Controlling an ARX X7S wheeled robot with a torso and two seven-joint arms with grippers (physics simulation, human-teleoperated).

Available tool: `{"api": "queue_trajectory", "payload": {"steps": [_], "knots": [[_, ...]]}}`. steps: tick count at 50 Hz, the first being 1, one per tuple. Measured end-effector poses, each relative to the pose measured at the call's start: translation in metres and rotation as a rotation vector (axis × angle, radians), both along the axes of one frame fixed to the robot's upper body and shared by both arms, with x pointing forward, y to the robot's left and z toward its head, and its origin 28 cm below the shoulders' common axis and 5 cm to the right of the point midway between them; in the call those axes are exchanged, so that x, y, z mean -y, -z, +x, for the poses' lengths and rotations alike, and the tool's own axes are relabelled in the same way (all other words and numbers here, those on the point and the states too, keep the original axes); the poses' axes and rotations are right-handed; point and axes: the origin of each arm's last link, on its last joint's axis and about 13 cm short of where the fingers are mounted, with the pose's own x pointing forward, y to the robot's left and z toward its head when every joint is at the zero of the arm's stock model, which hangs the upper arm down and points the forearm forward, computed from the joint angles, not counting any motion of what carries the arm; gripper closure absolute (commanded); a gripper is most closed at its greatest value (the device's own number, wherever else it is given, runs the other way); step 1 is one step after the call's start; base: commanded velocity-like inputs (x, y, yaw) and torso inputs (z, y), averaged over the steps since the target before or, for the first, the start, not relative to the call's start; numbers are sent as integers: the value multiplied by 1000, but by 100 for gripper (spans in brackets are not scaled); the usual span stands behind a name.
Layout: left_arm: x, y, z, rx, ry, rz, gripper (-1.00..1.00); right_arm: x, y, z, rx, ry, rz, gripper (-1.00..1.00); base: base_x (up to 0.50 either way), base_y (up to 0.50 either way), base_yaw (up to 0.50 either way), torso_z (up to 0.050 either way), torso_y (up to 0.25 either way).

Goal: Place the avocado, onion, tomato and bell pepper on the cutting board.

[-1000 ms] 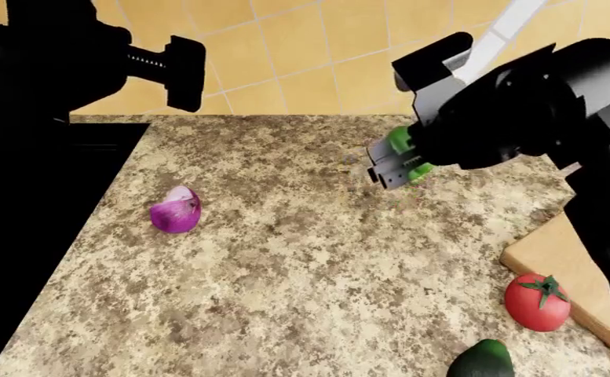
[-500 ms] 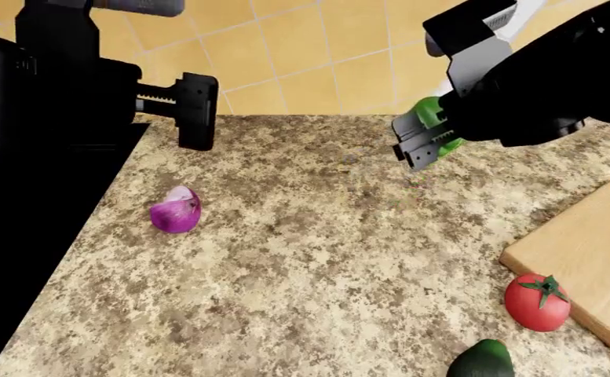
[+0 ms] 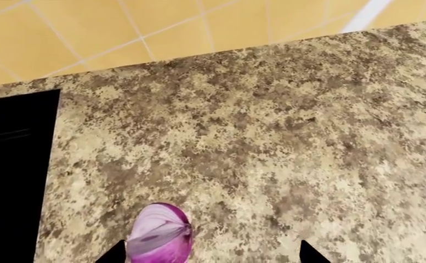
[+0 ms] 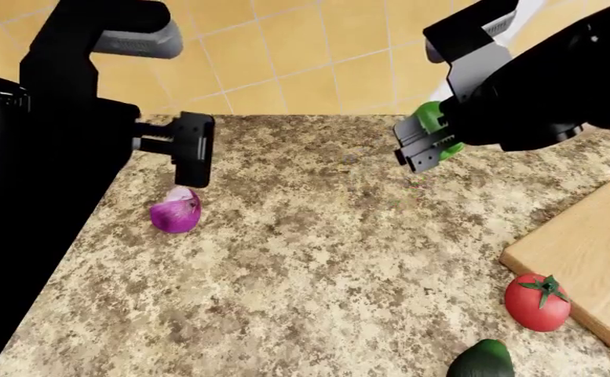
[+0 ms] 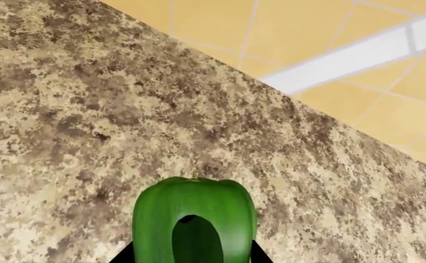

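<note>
Bell pepper (image 4: 432, 126) sits clamped in the right pincer (image 4: 422, 151), raised above the desk (image 4: 336, 251). Left pincer (image 3: 209, 255) hangs spread wide and empty over the onion (image 4: 176, 210); tomato (image 4: 537, 301) and avocado (image 4: 483, 360) lie beside the cutting board (image 4: 587, 255).

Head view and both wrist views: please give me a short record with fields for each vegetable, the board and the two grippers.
bell pepper: held above the counter by the right gripper
onion: on the counter, under the left gripper, untouched
tomato: on the counter, beside the cutting board
avocado: on the counter, near the tomato
cutting board: no vegetable on its visible part
left gripper: open, above the onion
</note>
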Motion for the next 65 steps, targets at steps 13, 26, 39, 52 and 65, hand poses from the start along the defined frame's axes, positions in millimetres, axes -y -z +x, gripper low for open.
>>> {"api": "queue_trajectory", "payload": {"steps": [13, 26, 39, 52, 65], "knots": [[-5, 10, 9, 10, -15, 34, -100, -1, 4, 0, -10, -8, -5, 100, 0, 0, 0, 0, 0], [-11, 29, 19, -13, -30, 96, -100, -1, 9, 1, -19, -13, -9, 100, 0, 0, 0, 0, 0], [-16, 44, 24, -30, -65, 145, -100, -2, 11, 2, -24, -20, -11, 100, 0, 0, 0, 0, 0], [-18, 63, 30, -43, -65, 155, -100, -2, 13, 3, -28, -22, -15, 100, 0, 0, 0, 0, 0], [-20, 80, 37, -45, -79, 161, -100, -1, 14, 3, -28, -21, -17, 100, 0, 0, 0, 0, 0]]}}
